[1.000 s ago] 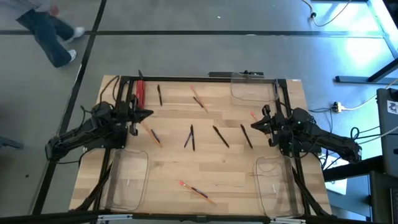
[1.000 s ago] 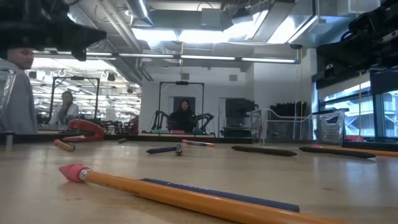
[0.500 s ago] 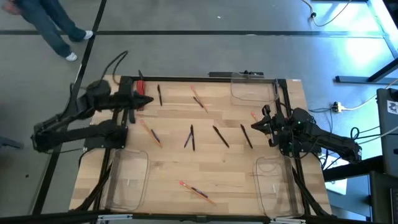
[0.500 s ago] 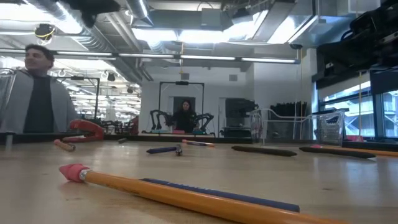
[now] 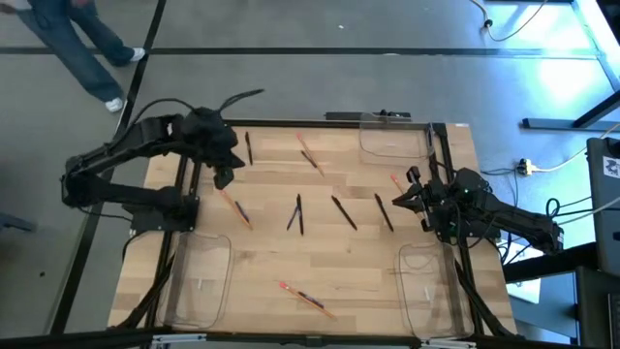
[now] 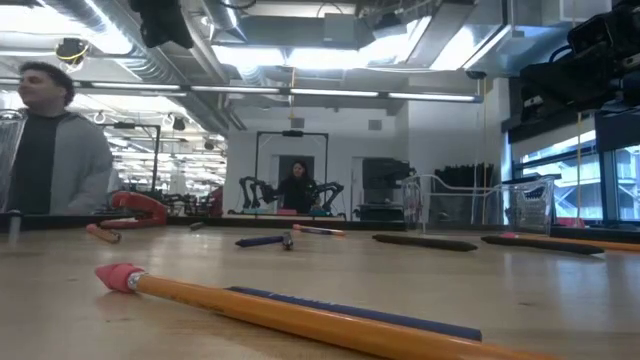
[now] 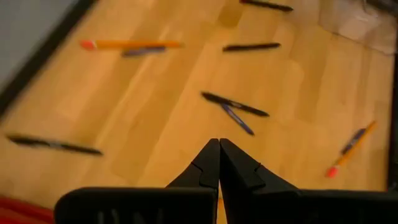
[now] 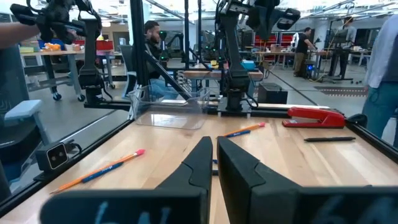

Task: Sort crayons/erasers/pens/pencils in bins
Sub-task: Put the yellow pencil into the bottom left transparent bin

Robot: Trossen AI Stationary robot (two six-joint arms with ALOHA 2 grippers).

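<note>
1. The wooden table [image 5: 368, 262] has pens and pencils spread all over it.
2. Three clear bins sit at the edges: one [image 5: 199, 281] at 7 o'clock, one [image 5: 426, 281] at 5 o'clock, one [image 5: 392, 136] at 1 o'clock.
3. The left gripper [image 5: 225, 179] hangs at 10 o'clock, fingers pressed together, holding nothing.
4. The right gripper [image 5: 395, 197] waits at 3 o'clock, fingers nearly touching, holding nothing.
5. A red stapler [image 8: 314, 116] lies at 11 o'clock.
6. Two crossed pens [image 5: 295, 214] lie in the middle, and a pencil [image 5: 308, 300] at 6 o'clock.
</note>
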